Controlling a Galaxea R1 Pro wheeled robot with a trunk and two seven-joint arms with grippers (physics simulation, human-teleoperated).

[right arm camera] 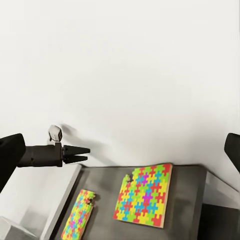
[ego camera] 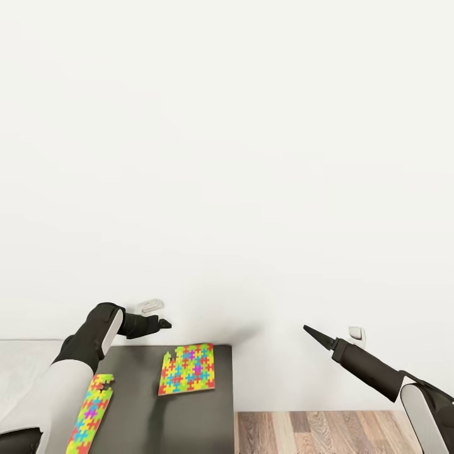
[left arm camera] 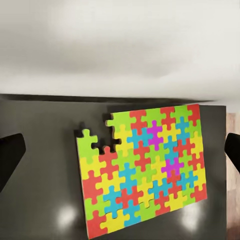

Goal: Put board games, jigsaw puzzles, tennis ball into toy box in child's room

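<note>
On the dark table (ego camera: pixel 189 416), two jigsaw puzzles are laid flat: one (ego camera: pixel 187 368) near the far edge, the other (ego camera: pixel 90 413) partly hidden by the left arm. The left gripper (ego camera: pixel 165 324) is held above the far edge, fingers spread wide. The right gripper (ego camera: pixel 307 330) is raised off to the side, its opening not discernible.

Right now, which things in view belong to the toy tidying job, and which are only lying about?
For the job:
- jigsaw puzzle, flat on the dark surface
- second jigsaw puzzle, beside it, partly behind the left arm

Not for the job:
- two white wrist cameras on the robot's arms
- wood-plank floor
</note>
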